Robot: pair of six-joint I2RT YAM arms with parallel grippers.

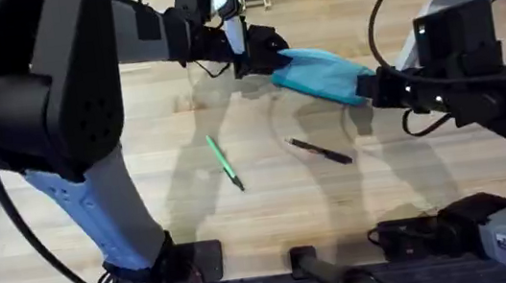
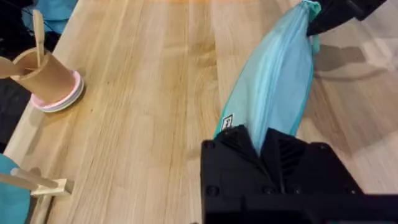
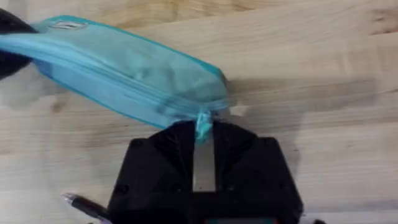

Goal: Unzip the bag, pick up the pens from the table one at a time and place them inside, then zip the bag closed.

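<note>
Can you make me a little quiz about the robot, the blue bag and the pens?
1. True or false: both pens are already inside the bag.
2. Which pen lies nearer the left arm's base: A) the green pen or B) the black pen?
3. Fill in: the left gripper and the right gripper each hold one ____ of the bag.

Key: 1 false, both pens lie on the table. 2 A. 3 end.

Black arms with pale blue-white links, looping black cables, white labels.
</note>
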